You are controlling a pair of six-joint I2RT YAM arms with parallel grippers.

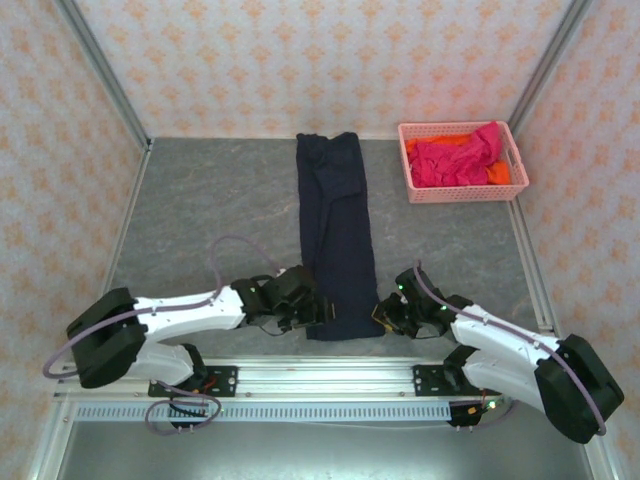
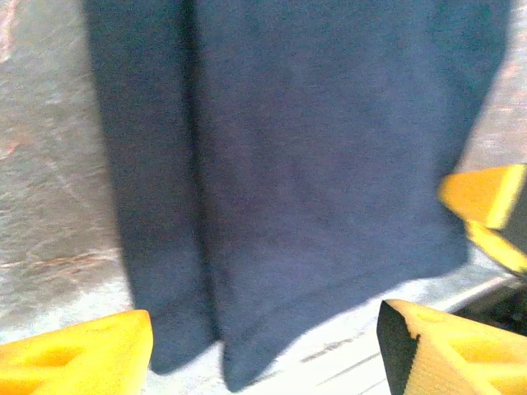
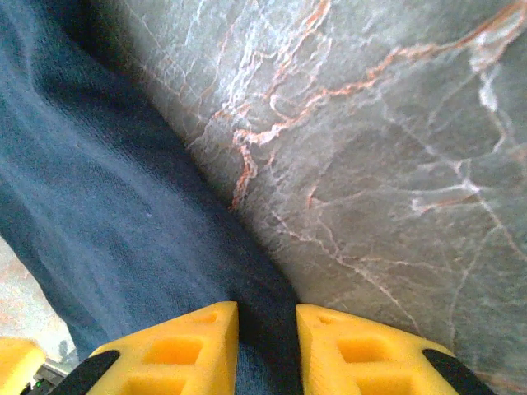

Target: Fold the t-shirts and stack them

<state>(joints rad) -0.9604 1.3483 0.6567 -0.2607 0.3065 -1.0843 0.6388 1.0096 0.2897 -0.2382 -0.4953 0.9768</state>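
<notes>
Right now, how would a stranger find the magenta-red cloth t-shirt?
Look to the far right corner of the grey marbled table, where a pink plastic lattice basket stands. The crumpled magenta-red cloth t-shirt lies on top inside it. Only it is pinkish red; the orange cloth shirt merely peeks out beneath it.

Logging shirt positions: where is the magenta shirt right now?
In the top view, the magenta shirt lies in the pink basket at the table's far right corner, bunched over the orange shirt.
</notes>
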